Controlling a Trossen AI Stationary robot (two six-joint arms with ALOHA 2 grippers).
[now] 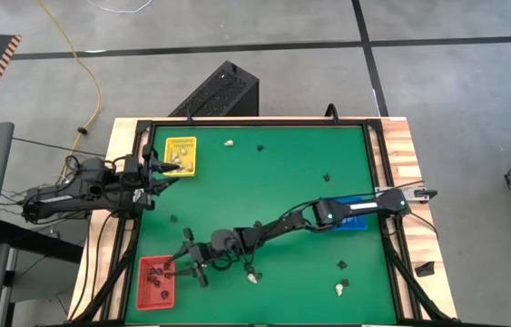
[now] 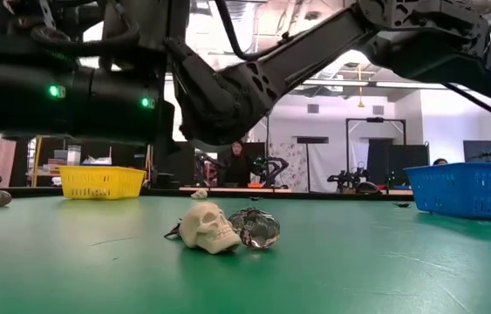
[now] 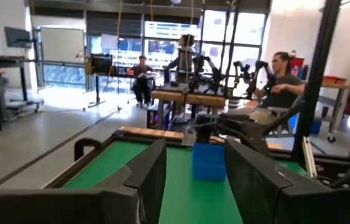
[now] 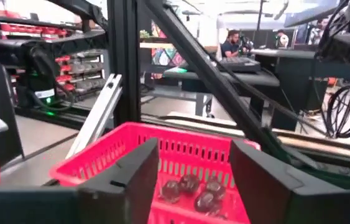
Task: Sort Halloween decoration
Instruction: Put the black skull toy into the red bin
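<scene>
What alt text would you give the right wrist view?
The right hand, fingers open, hangs over a red tray holding several dark round trinkets. Behind it are black frame bars and a room with people at desks.

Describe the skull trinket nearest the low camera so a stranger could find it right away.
Start at the green table and look to the middle of its near part. The cream skull lies there, touching a clear faceted trinket; it alone is opaque and toothed.

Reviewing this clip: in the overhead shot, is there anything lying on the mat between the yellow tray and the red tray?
Only one small dark trinket lies on the green mat between the yellow tray and the red tray; the high view shows this.
</scene>
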